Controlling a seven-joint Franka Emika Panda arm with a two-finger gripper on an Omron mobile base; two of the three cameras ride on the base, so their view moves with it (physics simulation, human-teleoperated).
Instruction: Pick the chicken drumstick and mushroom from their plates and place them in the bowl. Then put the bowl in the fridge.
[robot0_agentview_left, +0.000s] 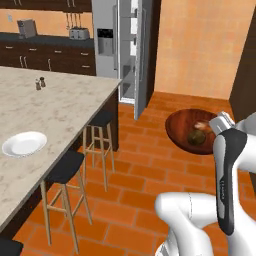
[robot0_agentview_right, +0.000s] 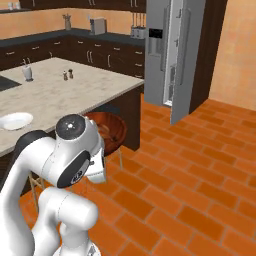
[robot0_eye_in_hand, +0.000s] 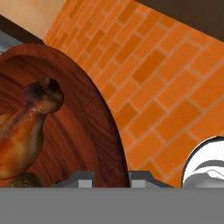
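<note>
So drumstick and mushroom are both in the bowl, mid-right of the left view, my pincer clenched on its rim, fridge open upper-middle, just needs delivering.

The arm is mostly glossy white, built from fat rounded shells that look like moulded plastic. In the right base view the big joint up top has a round dark grey cap with a pale dot in the middle, and there's a black band wrapping round where two shells meet, plus a dark disc on the side with faint light lettering I can't read. In the left base view a long black strip runs down one white link, with tiny pale marks on it too small to make out. The wrist end there looks light grey and blocky.
</note>
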